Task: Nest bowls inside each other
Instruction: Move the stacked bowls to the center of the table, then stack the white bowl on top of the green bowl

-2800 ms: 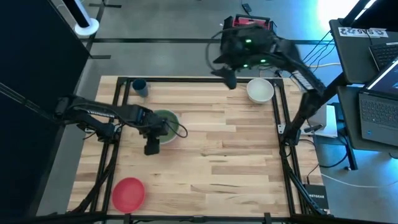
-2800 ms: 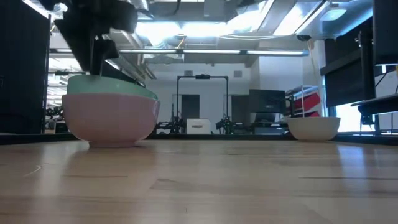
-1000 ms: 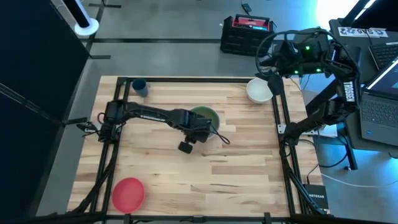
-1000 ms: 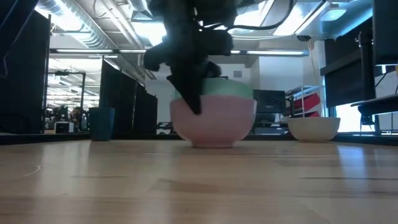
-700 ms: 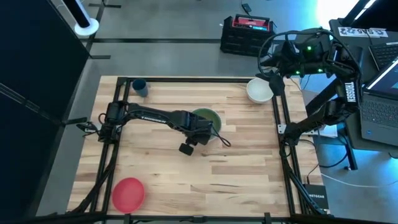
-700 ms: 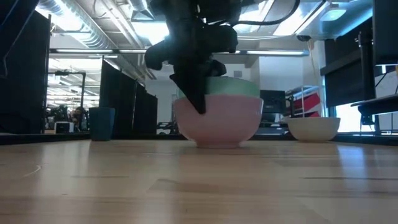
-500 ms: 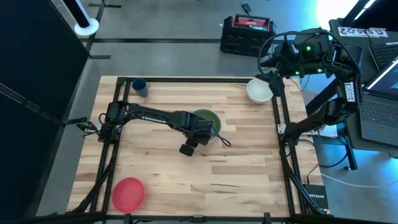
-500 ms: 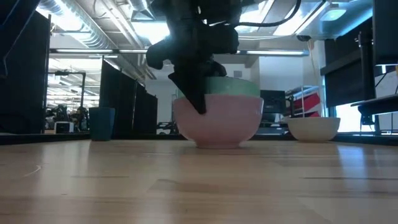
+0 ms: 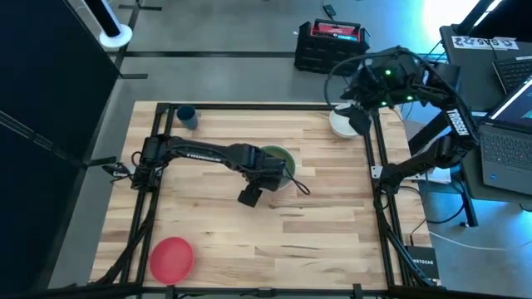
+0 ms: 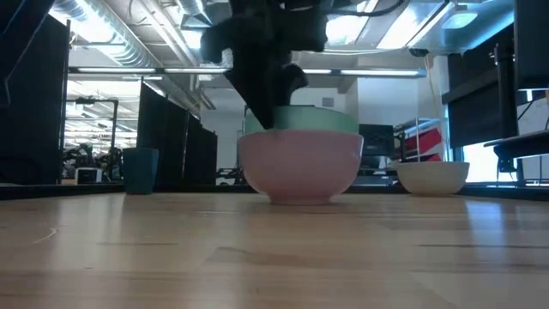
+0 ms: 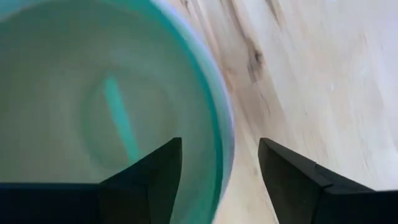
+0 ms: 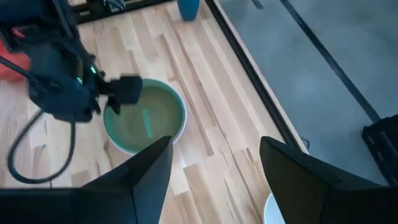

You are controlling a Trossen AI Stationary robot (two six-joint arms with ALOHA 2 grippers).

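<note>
A green bowl (image 9: 274, 154) sits nested in a pink bowl (image 10: 300, 167) at the table's middle; the pink bowl stands on its base. My left gripper (image 11: 221, 171) hangs open over the stack's near rim (image 11: 225, 127). One finger is above the green bowl's inside and one is outside; neither shows contact. A white bowl (image 9: 343, 124) stands at the far right, and my open right gripper (image 9: 359, 121) hovers above it. A red bowl (image 9: 172, 257) rests near the front left corner.
A blue cup (image 9: 187, 115) stands at the far left corner. Black frame rails (image 9: 374, 158) run along the table's edges. Bare wood lies between the nested bowls and the red bowl. Laptops (image 9: 503, 145) sit beyond the right edge.
My left gripper has moved the nested bowls from the left toward the middle and is opening around their near rim; the bowls stay on the table. My right gripper has moved to the right, over the white bowl.
</note>
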